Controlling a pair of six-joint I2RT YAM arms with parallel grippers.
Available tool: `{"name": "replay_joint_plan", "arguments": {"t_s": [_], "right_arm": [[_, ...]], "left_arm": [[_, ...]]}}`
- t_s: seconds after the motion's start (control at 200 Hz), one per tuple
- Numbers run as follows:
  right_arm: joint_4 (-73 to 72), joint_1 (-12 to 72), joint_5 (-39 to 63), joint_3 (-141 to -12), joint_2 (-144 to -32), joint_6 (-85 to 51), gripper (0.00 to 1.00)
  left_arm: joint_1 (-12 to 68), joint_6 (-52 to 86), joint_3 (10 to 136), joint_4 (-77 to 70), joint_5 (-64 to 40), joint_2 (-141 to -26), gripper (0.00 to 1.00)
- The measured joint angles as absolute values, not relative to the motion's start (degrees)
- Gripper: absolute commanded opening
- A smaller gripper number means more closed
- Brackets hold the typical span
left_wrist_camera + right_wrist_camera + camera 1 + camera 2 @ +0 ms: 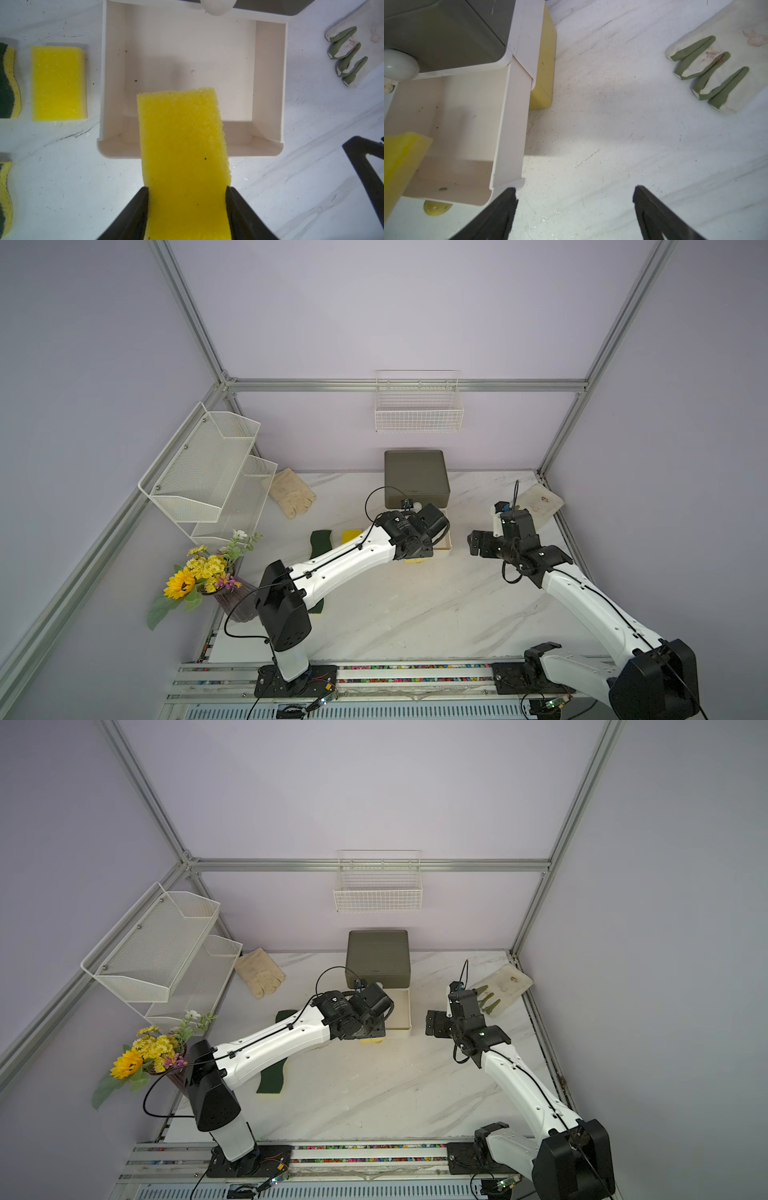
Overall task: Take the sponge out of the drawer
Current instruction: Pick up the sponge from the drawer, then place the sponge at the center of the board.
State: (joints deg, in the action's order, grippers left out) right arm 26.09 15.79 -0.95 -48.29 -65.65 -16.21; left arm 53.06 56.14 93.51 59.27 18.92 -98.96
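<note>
Well, my left pincer (187, 188) has the yellow sponge (182, 141) — the two jaws are about half open and press on its two long sides, near one end. The sponge points straight out from me, long way first, toward the back of the white drawer (270, 83). Its far end hangs over the inside of the drawer. Its near end is over the drawer's front wall and the marble surface (291, 197). I think it is lifted off the drawer floor, and I see nothing else inside. So the next move, I think, is to pull back toward myself, away from the grey-green drawer box (415, 477), until the far end is past the front wall.

Right in front of the drawer the surface is bare, so there is room. On my left side a loose yellow sponge (59, 83) and a green-and-yellow scrub sponge (8, 83) lie just beside each other, so I should not swing far that way. On my right, my right pincer (575, 193) hangs wide open and empty near the drawer's front corner — a work glove (708, 74) lies farther off.
</note>
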Motion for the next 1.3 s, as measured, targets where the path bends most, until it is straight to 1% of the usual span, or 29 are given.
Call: {"name": "replay_joint_plan", "arguments": {"t_s": [0.26, 0.55, 0.67, 1.025, 1.3], "right_arm": [[26.09, 15.79, -0.49, -48.29, -65.65, -16.23, 0.92], [26.09, 15.79, -0.23, -48.29, -66.78, -16.29, 0.92], [26.06, 15.79, 0.01, -48.29, -67.35, -16.53, 0.92], [25.74, 15.79, 0.93, -48.29, -67.83, -16.78, 0.92], [25.21, 15.79, 0.97, -48.29, -68.9, -16.75, 0.92]], "left_arm": [[53.78, 56.14, 81.89, 59.27, 20.47, -89.78, 0.59], [54.26, 55.96, 67.7, 59.88, 22.85, -69.25, 0.59], [54.28, 55.94, 62.17, 59.79, 23.86, -63.57, 0.59], [53.93, 55.35, 45.5, 51.88, 24.84, -58.83, 0.6], [49.12, 54.33, 37.98, 44.27, 23.73, -59.7, 0.61]]}}
